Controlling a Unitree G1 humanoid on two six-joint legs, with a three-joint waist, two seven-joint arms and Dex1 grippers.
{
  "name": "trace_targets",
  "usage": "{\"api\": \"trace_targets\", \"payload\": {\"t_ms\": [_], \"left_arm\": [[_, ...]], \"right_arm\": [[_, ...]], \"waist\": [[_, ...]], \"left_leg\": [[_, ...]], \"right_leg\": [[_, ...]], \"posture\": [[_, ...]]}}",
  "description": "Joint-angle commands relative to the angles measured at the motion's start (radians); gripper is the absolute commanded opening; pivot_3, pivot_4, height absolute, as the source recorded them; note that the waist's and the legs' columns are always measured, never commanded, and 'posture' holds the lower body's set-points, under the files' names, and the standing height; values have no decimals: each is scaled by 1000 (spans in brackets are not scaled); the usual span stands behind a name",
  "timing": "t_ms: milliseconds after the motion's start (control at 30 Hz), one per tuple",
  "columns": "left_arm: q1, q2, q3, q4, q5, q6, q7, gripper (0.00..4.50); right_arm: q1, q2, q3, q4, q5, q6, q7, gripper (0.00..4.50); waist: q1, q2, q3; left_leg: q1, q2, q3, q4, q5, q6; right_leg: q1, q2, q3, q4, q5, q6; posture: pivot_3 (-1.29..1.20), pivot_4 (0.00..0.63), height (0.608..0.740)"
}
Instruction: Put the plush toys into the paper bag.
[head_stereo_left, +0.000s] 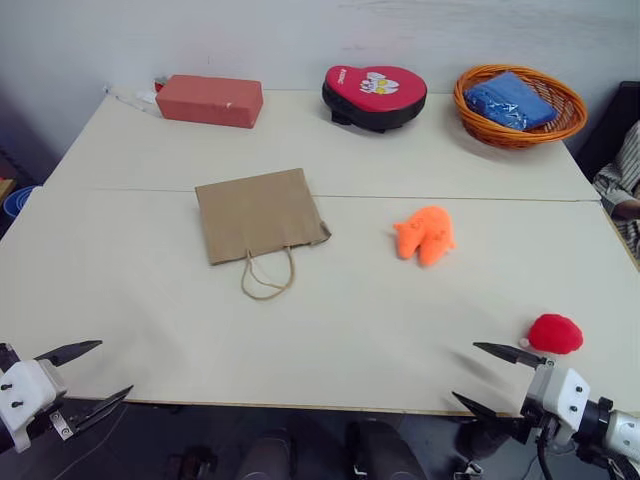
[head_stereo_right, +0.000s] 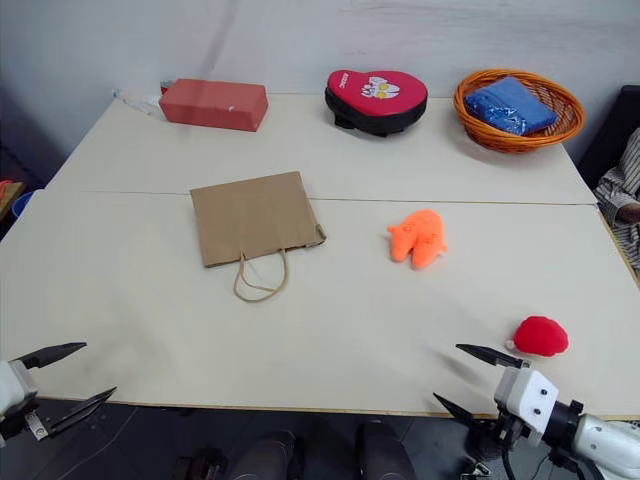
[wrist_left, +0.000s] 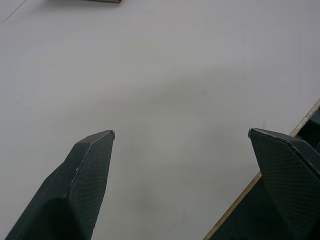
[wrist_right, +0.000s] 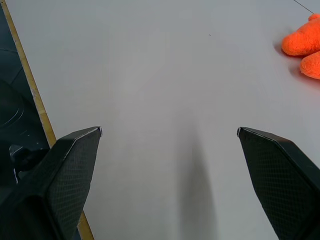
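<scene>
broadly, across the pale table (head_stereo_left: 150, 300) we found the paper bag (head_stereo_left: 260, 214) lying flat, left of centre, its mouth and cord handles turned toward us. the orange plush toy (head_stereo_left: 424, 235) sat to its right, well apart from it, and the small red plush toy (head_stereo_left: 555, 333) lay just beyond our right gripper (head_stereo_left: 490, 378), the nearer arm by far. both that one and our left gripper (head_stereo_left: 92, 372) hung spread wide and empty at the near edge. nothing stood between. the red block (head_stereo_left: 209, 100), heart pad (head_stereo_left: 375, 96) and basket (head_stereo_left: 520, 105) lined the far side.
</scene>
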Motion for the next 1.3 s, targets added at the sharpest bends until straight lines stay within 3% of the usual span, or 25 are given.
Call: {"api": "trace_targets", "payload": {"t_ms": [33,200,367,600,733,933,1067,1300], "left_arm": [[17,9,35,-4,-18,-5,-10,4500],[-12,28,28,-39,-88,110,-16,4500],[-111,108,-9,-135,-267,400,-26,4500],[-467,190,-306,-138,-137,407,-36,4500],[-769,144,-552,34,27,313,-74,4500],[-1039,53,-727,271,161,194,-110,4500],[-1136,-17,-773,388,197,108,-117,3616],[-1201,-74,-789,480,210,15,-145,1323]], "right_arm": [[-9,5,5,-21,2,-4,-15,4442],[-26,18,25,-50,44,15,-21,4442],[-98,53,66,-161,89,118,-104,4442],[-206,140,165,-299,177,207,-177,4442],[-274,168,231,-312,141,223,-209,4442],[-290,178,247,-295,89,200,-238,4442],[-279,181,250,-296,57,200,-260,4500],[-229,184,248,-311,27,181,-279,4500]], "waist": [[0,0,0],[-1,0,0],[1,0,0],[2,3,1],[-1,2,1],[0,1,0],[-1,1,0],[0,0,0]], "left_leg": [[0,0,0,0,0,0],[0,0,0,0,0,0],[0,0,-1,1,0,0],[-1,0,-2,1,4,-7],[-2,-1,-1,2,5,-9],[-12,-2,1,4,7,-11],[-25,-2,1,15,8,-11],[-27,-2,1,20,8,-12]], "right_leg": [[0,0,0,0,0,0],[0,0,0,0,0,0],[0,0,0,1,0,0],[-1,0,-1,1,0,0],[-3,1,-1,4,1,1],[-17,2,0,11,1,1],[-29,3,0,22,1,1],[-31,2,1,24,1,1]], "posture": [[0,150,740],[0,150,740],[0,150,740],[0,150,740],[0,150,740],[0,150,740],[0,150,740],[0,150,740]]}}
